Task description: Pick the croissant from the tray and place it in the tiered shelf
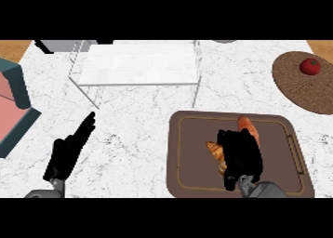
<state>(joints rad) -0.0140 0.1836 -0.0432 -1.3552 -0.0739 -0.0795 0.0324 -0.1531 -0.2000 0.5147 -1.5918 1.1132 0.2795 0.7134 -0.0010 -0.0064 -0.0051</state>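
- The brown tray (193,179) sits on the white marbled tabletop (142,139), at the near right.
- The right hand (241,155) is down over the middle of the tray, its grey forearm coming in from the near edge.
- The croissant (215,153) is on the tray. It is golden and striped, and it shows along the left edge of the right hand, touching it or partly under it.
- An orange-red rounded piece (246,124) sticks out past the far end of the same hand. It looks like a 2nd item, not part of the croissant.
- The dark hand hides what is under it, so I cannot tell whether it is grasping the croissant or only lying over it.
- The left hand (66,153) is at the near left over bare tabletop, well apart from the tray. It is released, with straight fingers pointing away and slightly right, and it holds nothing.
- The tiered shelf (138,65) stands at the far middle of the tabletop, beyond the tray. It has a white top level on thin legs, and nothing lies on that level.
- A brown round plate (300,95) lies at the far right with 1 red fruit (309,66) on it.
- A pink and teal box (11,116) is cut off by the left edge.
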